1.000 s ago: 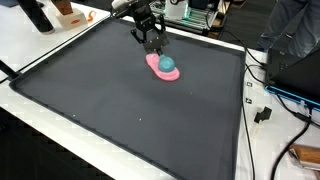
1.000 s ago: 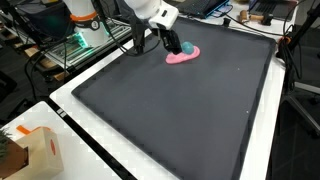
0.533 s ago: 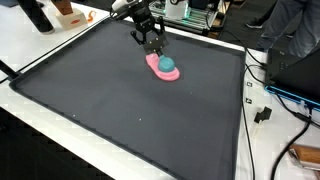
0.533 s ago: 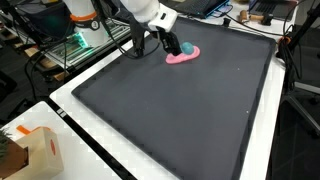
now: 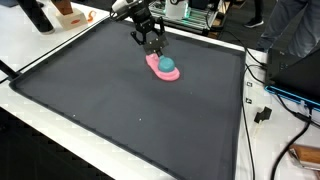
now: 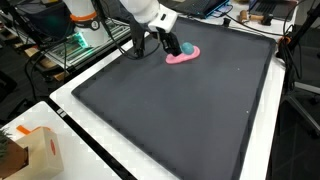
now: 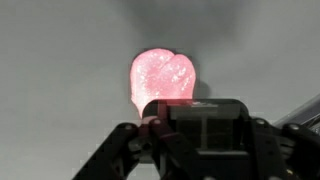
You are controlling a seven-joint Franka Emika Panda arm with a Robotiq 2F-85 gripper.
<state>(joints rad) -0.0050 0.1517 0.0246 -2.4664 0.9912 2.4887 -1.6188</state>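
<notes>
Tally, same in both exterior views: one arm (image 6: pixel 148 10); one gripper (image 5: pixel 152 47); one pink flat piece (image 5: pixel 157 66); one teal-ended tool (image 5: pixel 168 65); one black mat (image 5: pixel 120 110); so one loose item on the mat in total; off the mat, one cardboard box (image 6: pixel 38 150) in an exterior view; wrist view: one pink flat piece, one gripper.

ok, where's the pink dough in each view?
In an exterior view: pink dough at upper centre, on the black mat, with the tool's teal end on it.
In an exterior view: upper centre-right, near the mat's far edge.
Wrist view: centre of the picture, just above the tool's body.
Shared landmark: the tool, right beside the dough.
</notes>
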